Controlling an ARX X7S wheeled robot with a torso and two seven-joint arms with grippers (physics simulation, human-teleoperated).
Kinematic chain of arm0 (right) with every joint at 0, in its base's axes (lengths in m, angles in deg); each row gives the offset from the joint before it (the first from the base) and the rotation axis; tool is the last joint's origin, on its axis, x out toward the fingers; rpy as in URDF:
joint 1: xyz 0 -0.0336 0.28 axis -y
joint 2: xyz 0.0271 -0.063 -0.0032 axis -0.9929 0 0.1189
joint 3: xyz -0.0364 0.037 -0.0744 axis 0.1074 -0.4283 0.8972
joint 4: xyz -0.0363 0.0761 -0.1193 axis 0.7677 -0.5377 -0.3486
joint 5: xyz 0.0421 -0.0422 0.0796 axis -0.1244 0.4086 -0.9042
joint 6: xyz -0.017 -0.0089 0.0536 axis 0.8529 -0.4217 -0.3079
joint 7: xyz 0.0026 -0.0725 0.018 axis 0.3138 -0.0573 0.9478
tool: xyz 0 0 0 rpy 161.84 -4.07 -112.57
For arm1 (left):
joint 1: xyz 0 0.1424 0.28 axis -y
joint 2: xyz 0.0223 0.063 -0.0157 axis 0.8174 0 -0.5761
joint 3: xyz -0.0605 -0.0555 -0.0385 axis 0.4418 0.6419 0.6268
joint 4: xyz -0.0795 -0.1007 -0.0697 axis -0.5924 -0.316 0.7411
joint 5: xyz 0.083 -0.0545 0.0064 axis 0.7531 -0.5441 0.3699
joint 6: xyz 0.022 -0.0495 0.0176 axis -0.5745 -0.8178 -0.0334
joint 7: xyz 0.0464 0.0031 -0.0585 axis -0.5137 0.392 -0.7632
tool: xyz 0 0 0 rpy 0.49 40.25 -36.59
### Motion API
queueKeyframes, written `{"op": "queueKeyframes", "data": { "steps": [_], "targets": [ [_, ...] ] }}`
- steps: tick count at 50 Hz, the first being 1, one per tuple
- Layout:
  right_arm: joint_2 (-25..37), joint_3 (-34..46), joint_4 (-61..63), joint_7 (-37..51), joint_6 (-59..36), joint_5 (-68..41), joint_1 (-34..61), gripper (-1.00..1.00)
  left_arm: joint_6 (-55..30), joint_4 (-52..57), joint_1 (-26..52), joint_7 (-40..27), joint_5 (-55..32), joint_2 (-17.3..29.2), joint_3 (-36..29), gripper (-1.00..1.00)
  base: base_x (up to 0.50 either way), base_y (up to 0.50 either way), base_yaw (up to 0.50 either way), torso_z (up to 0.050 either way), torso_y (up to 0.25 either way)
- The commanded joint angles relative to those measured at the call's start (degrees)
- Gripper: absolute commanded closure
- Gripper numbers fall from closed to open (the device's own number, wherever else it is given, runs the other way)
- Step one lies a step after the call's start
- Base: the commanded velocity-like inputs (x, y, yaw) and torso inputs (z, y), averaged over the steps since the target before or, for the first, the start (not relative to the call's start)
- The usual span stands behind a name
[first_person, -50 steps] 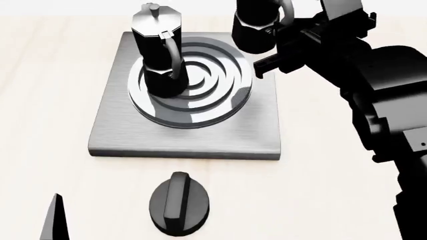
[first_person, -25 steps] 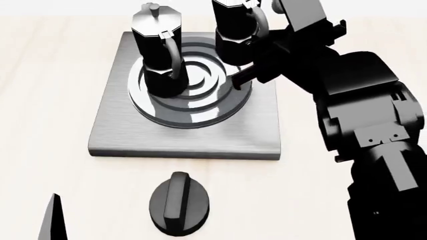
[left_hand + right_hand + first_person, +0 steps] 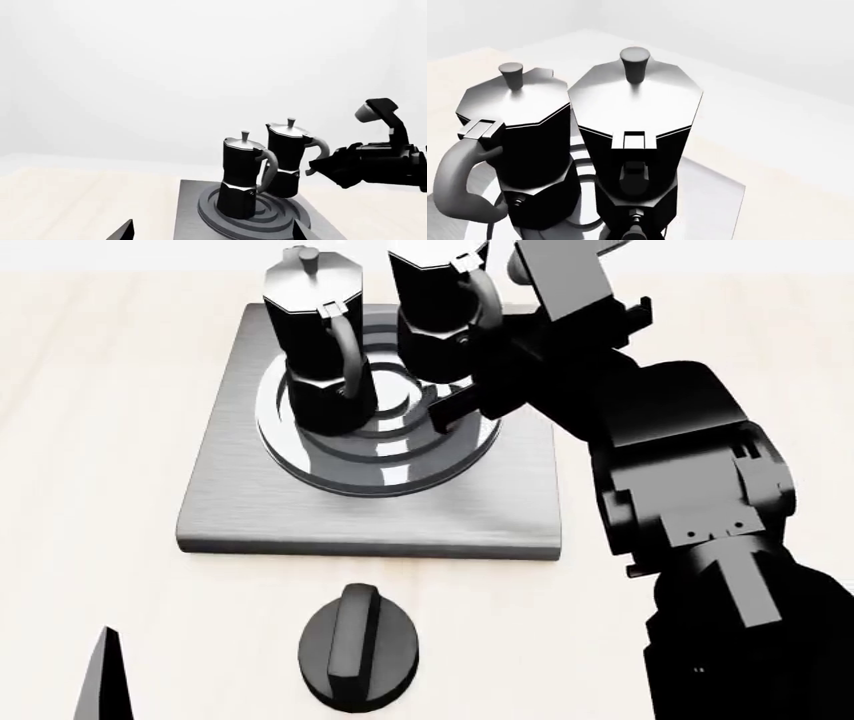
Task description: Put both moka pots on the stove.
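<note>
Stove [image 3: 374, 510], second pot [image 3: 434, 310] in right tool [image 3: 483, 360]

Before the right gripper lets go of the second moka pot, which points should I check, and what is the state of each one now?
1. First moka pot stands upright on the burner: ok.
2. Second moka pot is above the burner rings of the stove: ok.
3. Base of the second pot rests on the burner: cannot tell; in the left wrist view it looks slightly raised.
4. The two pots are apart: ok in the left wrist view, but the gap is narrow.
5. Right gripper is at the second pot's handle: ok; the grip itself is hidden.
6. Left gripper is away from the stove: ok.
</note>
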Motion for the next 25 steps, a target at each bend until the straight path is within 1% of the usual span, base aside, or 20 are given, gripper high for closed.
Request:
{"op": "queueKeyframes", "data": {
  "steps": [1, 25],
  "targets": [
    [-0.86, -7.41, 0.11, -0.31, 0.64, 3.78, -0.90, 1.00, 0.74, -0.65, -0.11, 0.15, 0.04, 0.01, -0.04, -1.00, 0.00, 0.00, 0.00, 0.000, 0.000],
    [-2.15, -23.29, 0.06, -2.04, -0.41, 18.89, -4.03, 1.00, 0.09, -0.16, 0.27, -0.29, -0.06, 0.15, -0.33, -1.00, 0.00, 0.00, 0.00, 0.000, 0.001]
  ]
}}
